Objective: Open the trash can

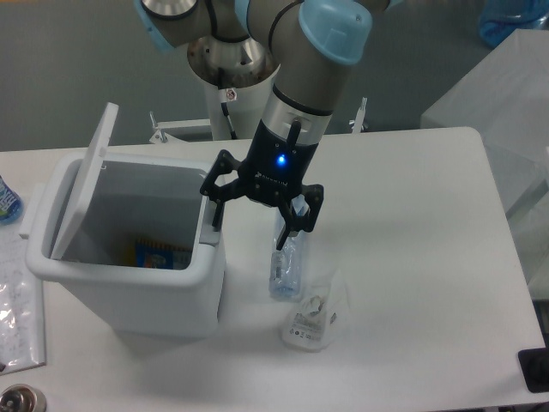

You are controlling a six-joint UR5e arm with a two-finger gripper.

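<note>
Fingers (pixel 214 214): spread apart, grasping nothing; the left one sits at the grey push-button tab (pixel 208 230) on the bin's right rim.
Gripper (pixel 256 216): points down, blue light lit, between the bin and the bottle (pixel 285 262).
Trash can (pixel 129 296): on the worktop's (pixel 412 257) left half; lid (pixel 84 184) tilted up at the left, interior exposed, a colourful packet inside.
Clear bag (pixel 316 313): just beside the bottle's base.
</note>
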